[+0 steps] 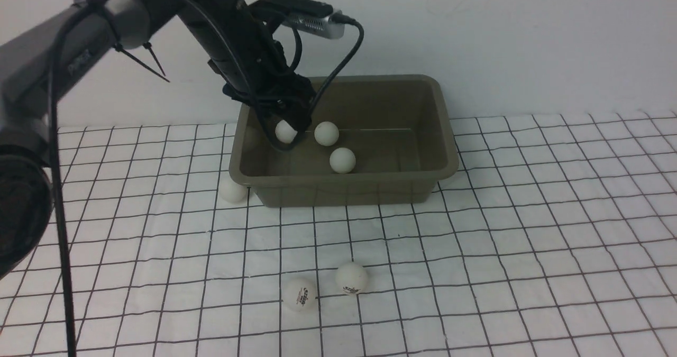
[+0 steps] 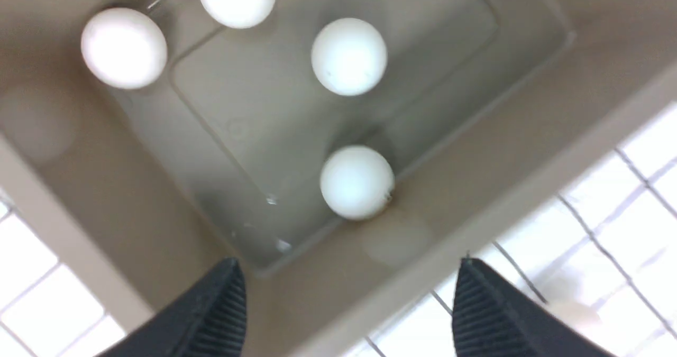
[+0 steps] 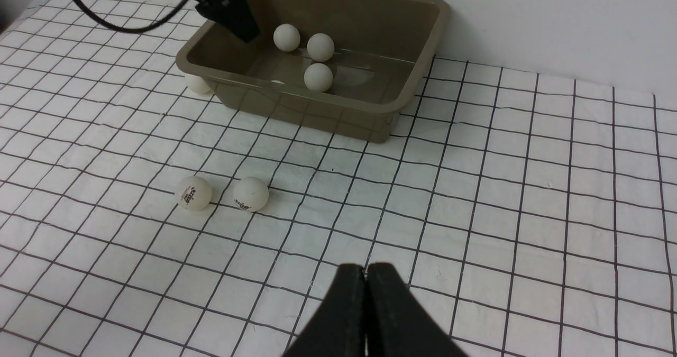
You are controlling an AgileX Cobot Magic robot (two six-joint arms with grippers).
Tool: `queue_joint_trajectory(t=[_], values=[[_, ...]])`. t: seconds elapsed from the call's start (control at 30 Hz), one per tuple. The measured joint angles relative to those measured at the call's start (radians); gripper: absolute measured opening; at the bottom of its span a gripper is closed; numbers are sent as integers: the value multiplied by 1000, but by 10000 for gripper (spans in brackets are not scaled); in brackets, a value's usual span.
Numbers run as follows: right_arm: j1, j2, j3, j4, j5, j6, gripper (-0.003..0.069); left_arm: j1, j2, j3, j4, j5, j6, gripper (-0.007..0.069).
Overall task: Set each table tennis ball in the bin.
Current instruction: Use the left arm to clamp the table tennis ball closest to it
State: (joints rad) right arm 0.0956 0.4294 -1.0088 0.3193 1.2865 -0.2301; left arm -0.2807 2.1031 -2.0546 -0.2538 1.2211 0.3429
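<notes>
white plastic balls [image 2: 349, 55]: four in the bin [image 1: 344, 192], a fifth ball [image 1: 232, 190] just beside its outside corner, a loose pair [image 1: 299, 295] on the cloth [image 1: 529, 240]; left gripper [image 2: 349, 267] spread empty over the bin, right gripper [image 3: 366, 272] clamped on nothing; a clumsy pinch would likely send the pair rolling.

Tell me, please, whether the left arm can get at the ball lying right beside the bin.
Probably yes: that ball lies on the cloth beside a corner of the bin, near the left gripper, which hangs open and empty above it; nothing covers the ball.
</notes>
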Motion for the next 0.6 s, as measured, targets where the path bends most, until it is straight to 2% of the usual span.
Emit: queue_joint_trajectory(t=[0.27,0.3,0.43,0.53,0.6], values=[[0,1,0,0,0,-19,-7,0,-155,196,-22,5,-28,469],[0,1,0,0,0,-21,-7,0,-221,327,-28,5,-8,469],[0,1,0,0,0,-22,-7,0,-327,552,-40,-4,18,469],[0,4,0,0,0,-23,-7,0,-385,741,-78,-122,41,469],[0,4,0,1,0,-23,-7,-1,-388,781,-92,-163,52,469]])
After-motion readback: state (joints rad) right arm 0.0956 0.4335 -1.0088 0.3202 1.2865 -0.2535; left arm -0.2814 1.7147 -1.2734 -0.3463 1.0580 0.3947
